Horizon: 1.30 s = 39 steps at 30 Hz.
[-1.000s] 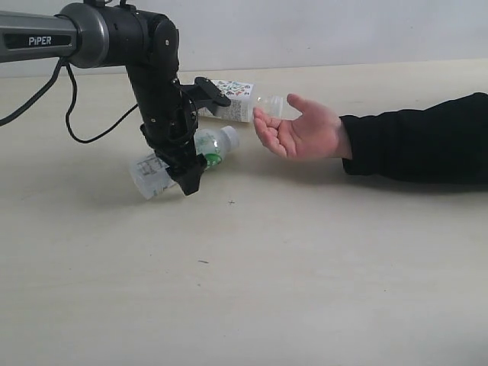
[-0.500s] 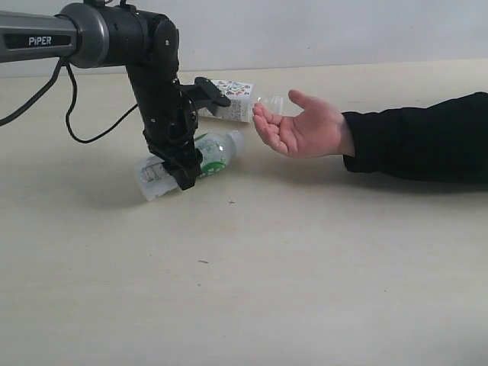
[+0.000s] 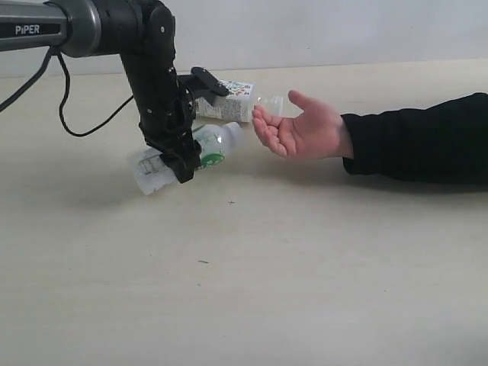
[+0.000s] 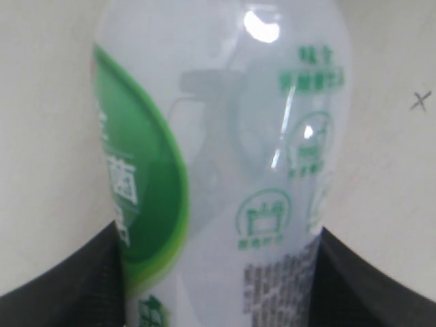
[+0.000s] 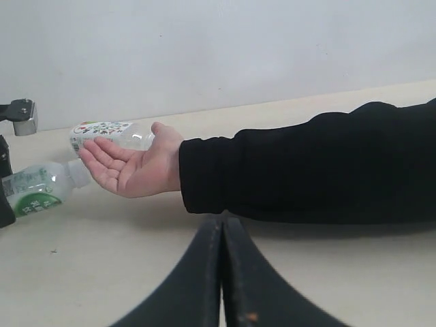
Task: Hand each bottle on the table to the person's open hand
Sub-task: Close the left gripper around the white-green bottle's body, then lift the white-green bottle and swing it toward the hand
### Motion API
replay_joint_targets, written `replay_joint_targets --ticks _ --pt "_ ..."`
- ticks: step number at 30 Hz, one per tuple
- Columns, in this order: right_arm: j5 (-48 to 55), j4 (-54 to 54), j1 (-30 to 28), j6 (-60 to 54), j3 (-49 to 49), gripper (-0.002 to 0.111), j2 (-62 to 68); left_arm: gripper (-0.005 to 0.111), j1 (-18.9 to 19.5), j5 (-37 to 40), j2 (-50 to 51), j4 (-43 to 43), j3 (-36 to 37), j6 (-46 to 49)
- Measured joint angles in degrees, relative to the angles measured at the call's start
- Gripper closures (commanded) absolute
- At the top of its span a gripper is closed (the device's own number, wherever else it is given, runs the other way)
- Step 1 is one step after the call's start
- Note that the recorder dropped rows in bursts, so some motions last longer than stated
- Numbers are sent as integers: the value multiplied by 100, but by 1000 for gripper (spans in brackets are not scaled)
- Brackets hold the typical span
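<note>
My left gripper (image 3: 178,160) is shut on the white-green bottle (image 3: 210,148), which lies tilted between the jaws with its white cap toward the person's open hand (image 3: 305,131). In the left wrist view the bottle (image 4: 225,136) fills the frame, with a black finger (image 4: 61,286) on each side of it. The clear squarish bottle with the floral label (image 3: 227,107) lies on the table (image 3: 305,267) behind, its neck by the hand's fingertips. In the right wrist view my right gripper (image 5: 222,228) is shut and empty, well above the table in front of the black sleeve (image 5: 306,163).
The person's arm in the black sleeve (image 3: 419,137) stretches in from the right edge. A black cable (image 3: 84,130) hangs from the left arm over the table's far left. In the right wrist view the hand (image 5: 133,167) sits palm up beside both bottles.
The left jaws have closed on the white-green bottle. The arm has since risen a little, carrying the bottle slightly up. The hand has barely moved.
</note>
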Motion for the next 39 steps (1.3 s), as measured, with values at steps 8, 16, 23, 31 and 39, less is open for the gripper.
replay_joint_targets --ticks 8,16,23,31,39 --pt "0 0 0 0 0 108 0 107 0 82 -417 0 0 -533" --pt "0 0 0 0 0 108 0 107 0 222 -803 0 0 -1223" --pt "0 0 0 0 0 108 0 107 0 332 -1065 -11 0 -1832" --pt "0 0 0 0 0 108 0 107 -529 293 -1196 -64 0 -3630" --pt "0 0 0 0 0 108 0 107 -1234 -64 -1196 -348 -836 -5479"
